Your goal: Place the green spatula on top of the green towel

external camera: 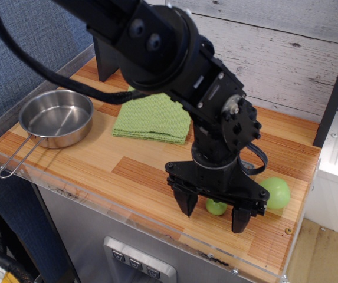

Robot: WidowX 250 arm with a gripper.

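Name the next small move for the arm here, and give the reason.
Probably lower straight down a little and then close. The gripper is open, its jaws standing either side of the green spatula, of which only the lime handle end shows between them. Nothing is gripped yet, and the green towel lies far off toward the back of the counter, so the grasp must come before any carry.

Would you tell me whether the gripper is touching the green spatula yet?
Cannot tell. In the only view, the open gripper straddles the green spatula, whose handle end shows between the fingers, but no contact or gap shows plainly.
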